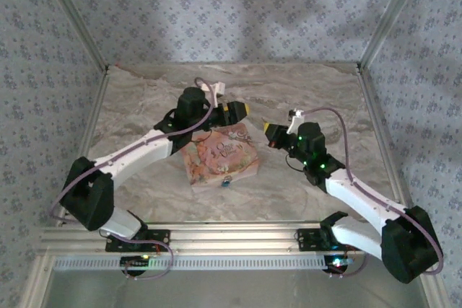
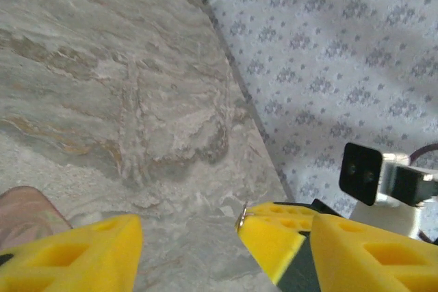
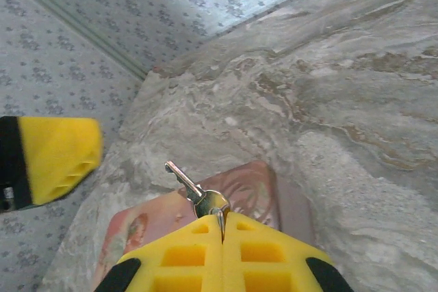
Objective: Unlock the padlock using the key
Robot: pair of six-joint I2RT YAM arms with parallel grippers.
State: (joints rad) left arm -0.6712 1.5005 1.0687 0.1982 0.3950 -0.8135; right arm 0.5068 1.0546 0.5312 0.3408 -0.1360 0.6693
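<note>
- Down at the near edge of the pink box (image 1: pixel 216 151) sits the tiny blue padlock (image 1: pixel 226 182), well apart from both tools.
- Above the box, the right tool (image 3: pixel 222 227) pinches the key (image 3: pixel 186 181), blade leading.
- Spread wide, the left tool (image 1: pixel 237 111) hovers; best it takes the key from the right tool next.

Robot test cell, lab-style, right in front of me.
Aluminium posts (image 1: pixel 388 14) frame floral-print walls (image 1: pixel 238 5) around a marbled tabletop (image 1: pixel 310 91), mounting rail (image 1: pixel 238 239) up front.
</note>
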